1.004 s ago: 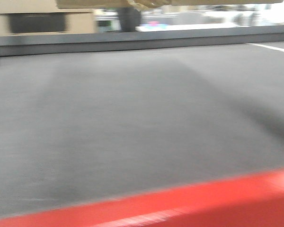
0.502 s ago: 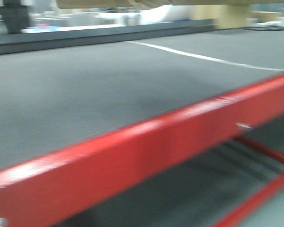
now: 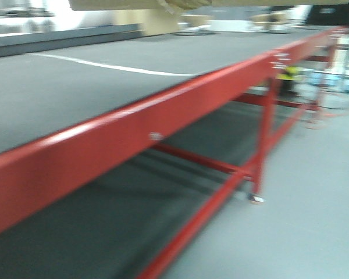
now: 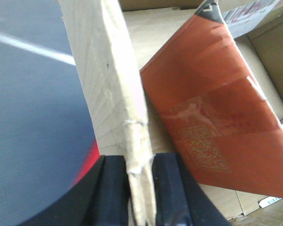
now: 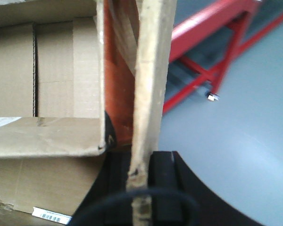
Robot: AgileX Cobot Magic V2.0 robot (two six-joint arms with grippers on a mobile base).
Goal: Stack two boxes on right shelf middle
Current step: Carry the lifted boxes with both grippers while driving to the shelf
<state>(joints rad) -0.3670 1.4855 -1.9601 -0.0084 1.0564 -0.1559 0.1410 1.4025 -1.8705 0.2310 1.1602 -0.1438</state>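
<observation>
A brown cardboard box [image 3: 209, 3] hangs at the top edge of the front view, carried between both arms. My left gripper [image 4: 140, 165] is shut on the box's upright cardboard wall [image 4: 108, 70]; an orange-red printed packet [image 4: 212, 103] lies inside the box. On the opposite side, my right gripper [image 5: 140, 160] is shut on another wall [image 5: 153, 56], with the box's inner flaps [image 5: 37, 132] to its left. The shelf is out of view.
A long table with a red frame [image 3: 163, 122] and a dark grey top [image 3: 104, 81] runs diagonally across the front view. Its red legs and crossbars [image 3: 262, 151] stand on a grey floor [image 3: 314, 221]. Blurred clutter lies far right.
The front view has swung to the right: the table's red edge went from the bottom of the frame to a diagonal, and legs and floor came into view. The box stays held.
</observation>
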